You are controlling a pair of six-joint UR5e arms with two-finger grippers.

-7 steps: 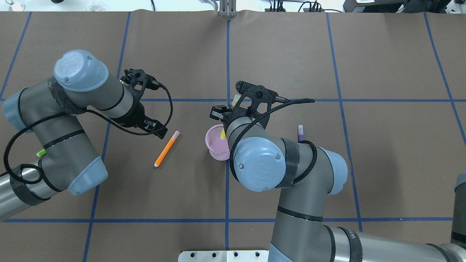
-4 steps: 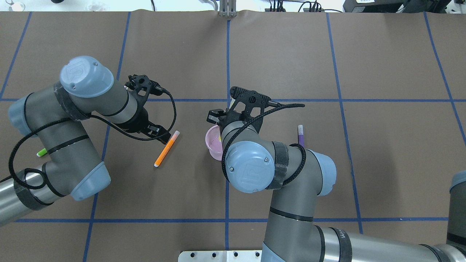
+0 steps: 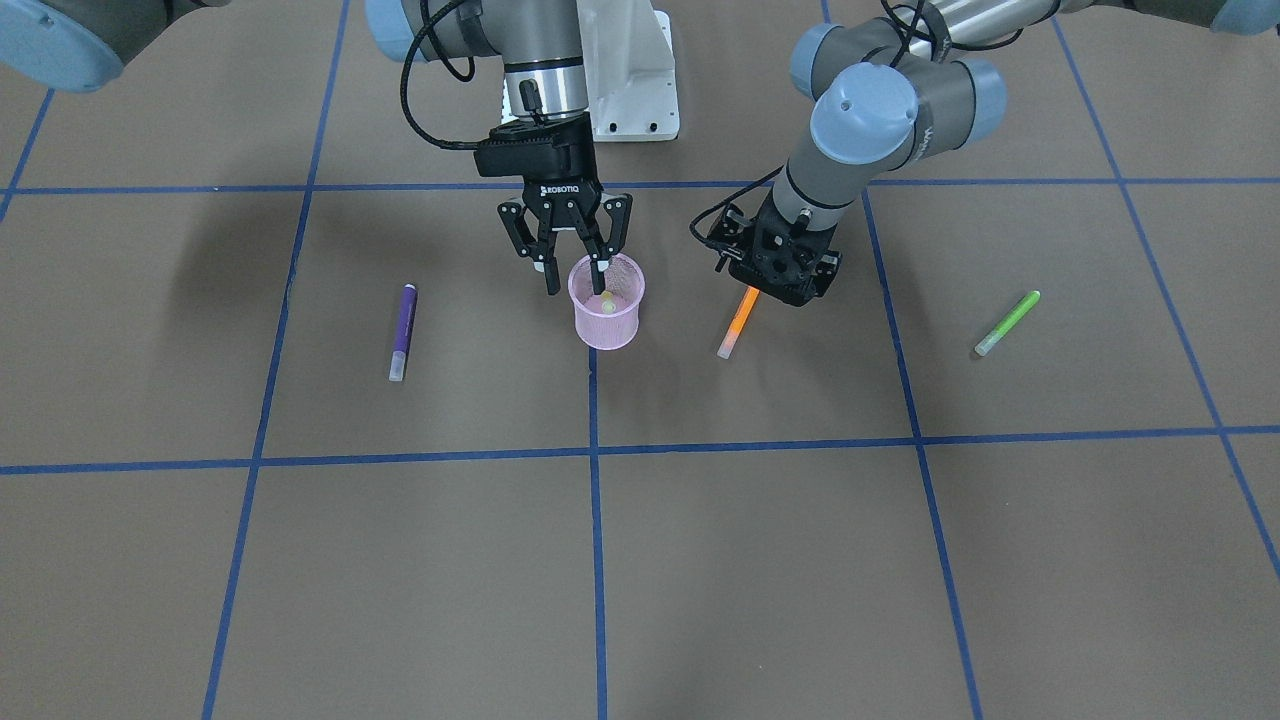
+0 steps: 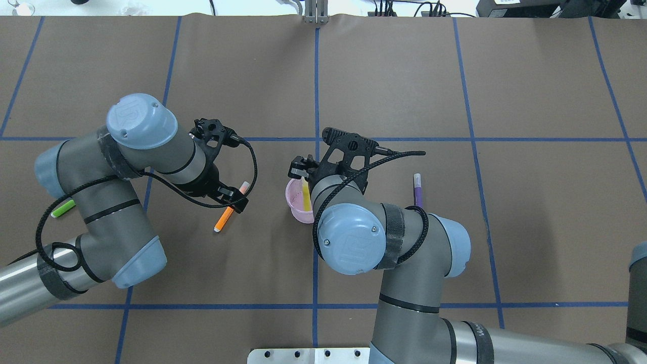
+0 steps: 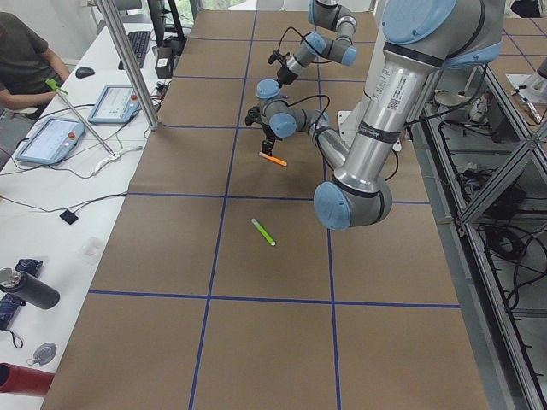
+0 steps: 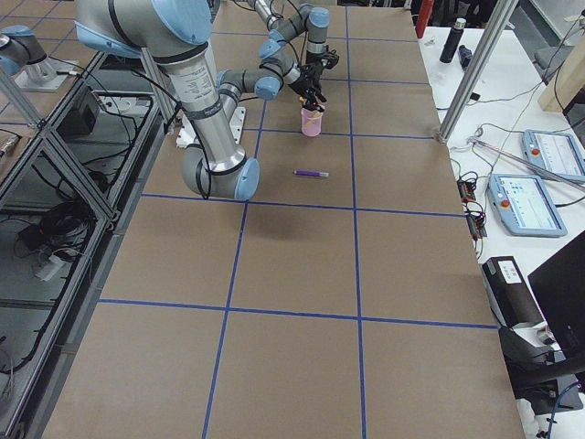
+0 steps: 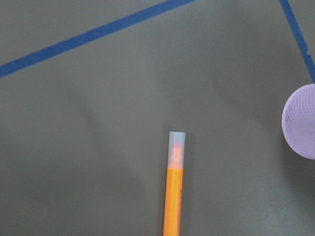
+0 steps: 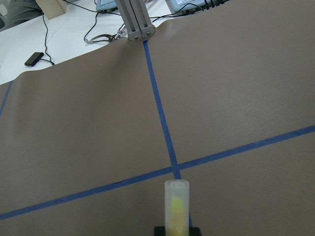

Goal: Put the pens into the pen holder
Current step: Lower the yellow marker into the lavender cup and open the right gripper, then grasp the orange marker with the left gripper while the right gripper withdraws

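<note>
The pink mesh pen holder point(image 3: 606, 322) stands near the table's middle, and also shows in the overhead view point(image 4: 294, 203). The yellow pen point(image 3: 606, 299) leans inside it point(image 4: 305, 194); its cap fills the bottom of the right wrist view point(image 8: 176, 204). My right gripper point(image 3: 575, 278) hovers open just above the rim. My left gripper point(image 3: 775, 285) is over the orange pen point(image 3: 738, 322), low and looks open; the pen lies flat point(image 7: 173, 196). The purple pen point(image 3: 402, 330) and the green pen point(image 3: 1008, 322) lie flat on the table.
Blue tape lines divide the brown table cover. The white robot base plate point(image 3: 630, 90) is at the robot's side. The right arm's elbow hangs over part of the purple pen point(image 4: 417, 186) in the overhead view. An operator point(image 5: 21, 64) sits beyond the table's left end.
The left arm has moved right and now covers the orange pen's middle. The yellow pen has dropped from the right gripper into the pink holder.
</note>
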